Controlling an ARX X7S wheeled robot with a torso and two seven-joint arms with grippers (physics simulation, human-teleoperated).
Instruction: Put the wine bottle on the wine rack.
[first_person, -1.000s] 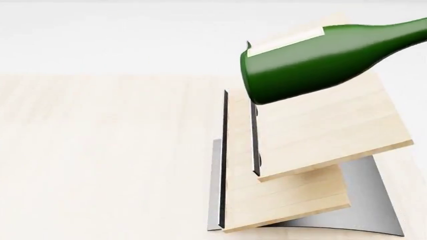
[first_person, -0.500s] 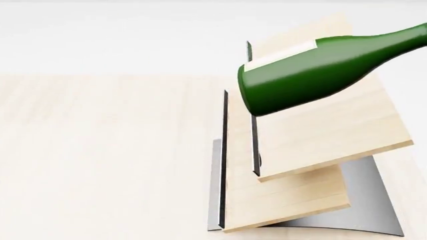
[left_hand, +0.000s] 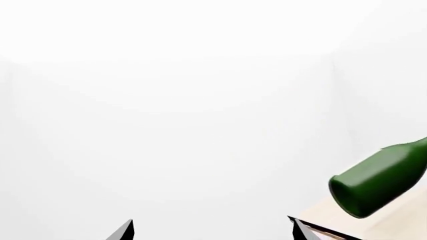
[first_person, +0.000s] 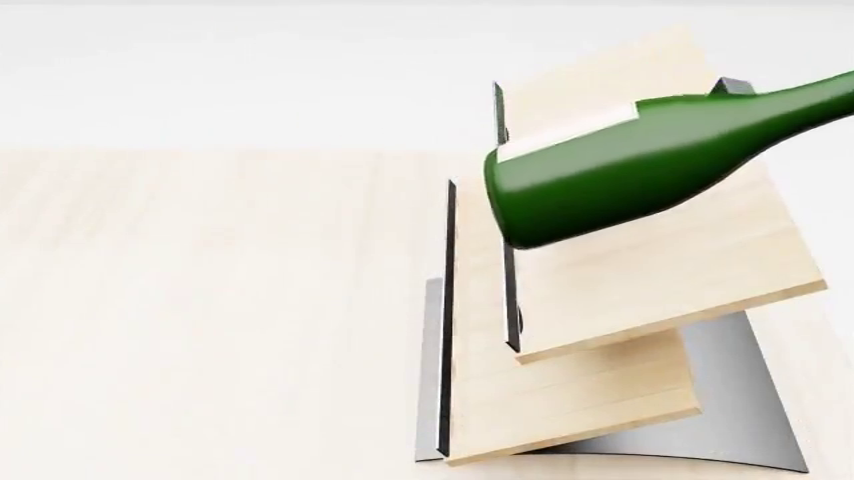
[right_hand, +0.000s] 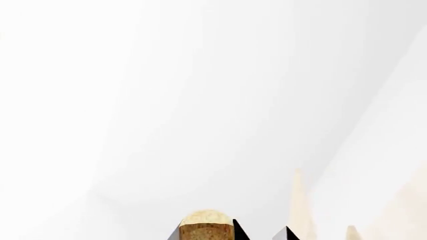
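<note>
Right claw (right_hand: 233, 232) seemingly pinches the wine bottle (first_person: 641, 160) near its cork (barely visible), laying it flat over the wine rack (first_person: 667, 270) for cradling.

Your head view is bright and sharp, without blur. Both wrist pictures wash out to near white. A soft highlight runs along the wine bottle (first_person: 627, 165), and shadow darkens under the wine rack (first_person: 641, 290) toward 5 o'clock.

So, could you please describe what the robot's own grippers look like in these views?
Little shows. The left gripper appears only as two dark, sharply pointed fingertips, one with a paler grey face. The right gripper shows similar black pointed tips. No cables, markings or arm links are visible.
</note>
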